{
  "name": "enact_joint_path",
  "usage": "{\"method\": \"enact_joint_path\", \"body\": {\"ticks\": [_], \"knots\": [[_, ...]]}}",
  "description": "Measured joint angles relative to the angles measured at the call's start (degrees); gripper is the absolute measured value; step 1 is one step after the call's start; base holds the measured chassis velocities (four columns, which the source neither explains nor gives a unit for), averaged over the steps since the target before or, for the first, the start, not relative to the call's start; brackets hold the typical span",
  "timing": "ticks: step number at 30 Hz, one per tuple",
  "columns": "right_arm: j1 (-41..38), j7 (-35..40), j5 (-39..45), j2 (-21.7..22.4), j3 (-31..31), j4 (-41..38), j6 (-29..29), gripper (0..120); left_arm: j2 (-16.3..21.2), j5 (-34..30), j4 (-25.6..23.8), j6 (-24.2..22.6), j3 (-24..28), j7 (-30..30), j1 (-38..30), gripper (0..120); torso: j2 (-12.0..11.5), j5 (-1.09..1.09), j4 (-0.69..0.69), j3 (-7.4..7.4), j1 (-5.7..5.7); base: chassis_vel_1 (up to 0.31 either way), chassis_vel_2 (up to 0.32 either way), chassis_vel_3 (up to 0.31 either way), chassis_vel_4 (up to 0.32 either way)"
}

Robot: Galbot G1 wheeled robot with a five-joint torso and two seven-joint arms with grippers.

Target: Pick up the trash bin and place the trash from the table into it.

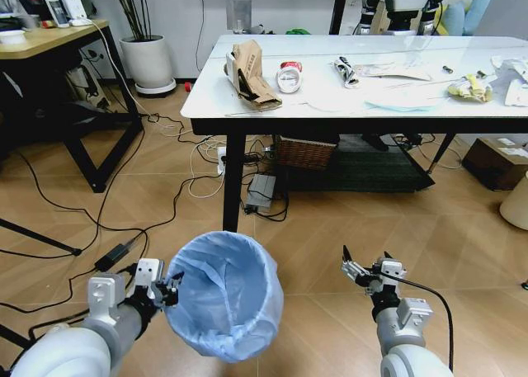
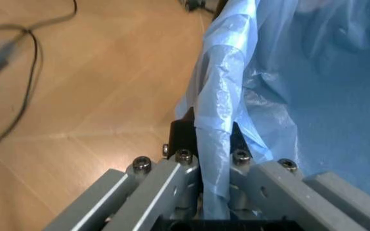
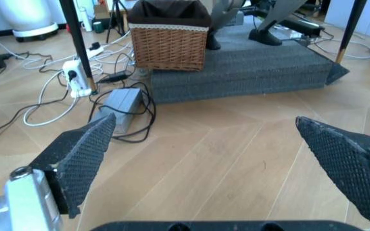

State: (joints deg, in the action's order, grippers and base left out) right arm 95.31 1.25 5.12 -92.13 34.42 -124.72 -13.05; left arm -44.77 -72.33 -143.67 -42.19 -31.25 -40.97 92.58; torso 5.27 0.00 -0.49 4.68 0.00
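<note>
The left gripper (image 1: 169, 292) is holding the trash bin (image 1: 224, 294) off the floor by its rim, low in front of the robot, so the pick-up looks done, while the trash (image 1: 252, 74) is lying untouched on the worktop (image 1: 330, 105) well ahead, so all of the loading seems left to do. The left wrist view is showing the jaws clamped on the bag-covered rim (image 2: 214, 144), and the right wrist view is showing the right gripper (image 3: 217, 159) hanging above the floor with jaws wide apart and empty.
</note>
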Motion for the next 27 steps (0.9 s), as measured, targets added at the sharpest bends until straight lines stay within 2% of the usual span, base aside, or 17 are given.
{"method": "enact_joint_path", "body": {"ticks": [1,3,12,21,27], "knots": [[0.0,0.0,-0.1,0.0,0.0,0.1,0.0,100,0.6,-2.5,0.0,0.0,0.0,-1.9,-0.2,0,0.0,0.0,0.0,0.0,0.0,0.0,0.0,0.0,0.0],[0.0,0.0,-0.2,0.0,-0.1,0.2,0.1,100,0.9,-3.5,0.0,0.0,-0.1,-2.7,-0.2,0,0.0,0.0,-0.01,0.0,0.0,0.0,0.0,0.0,0.0],[0.2,0.0,-0.6,0.0,-0.1,0.8,0.1,100,3.7,-13.9,0.2,0.1,-6.1,-8.1,-0.3,0,0.0,0.0,0.0,0.0,0.0,0.0,0.0,0.0,0.0],[0.2,-0.2,-1.3,0.0,-0.2,0.4,0.3,100,3.9,-13.3,0.3,0.1,-7.5,-7.4,-0.2,0,0.1,0.0,0.0,0.05,0.0,0.0,0.0,0.0,0.0],[0.2,-0.2,-1.3,0.0,-0.1,-0.1,0.3,100,4.1,-10.2,0.3,0.1,-7.4,-4.9,-0.4,0,1.3,0.01,-0.01,1.0,0.14,0.0,0.0,0.0,0.0]]}}
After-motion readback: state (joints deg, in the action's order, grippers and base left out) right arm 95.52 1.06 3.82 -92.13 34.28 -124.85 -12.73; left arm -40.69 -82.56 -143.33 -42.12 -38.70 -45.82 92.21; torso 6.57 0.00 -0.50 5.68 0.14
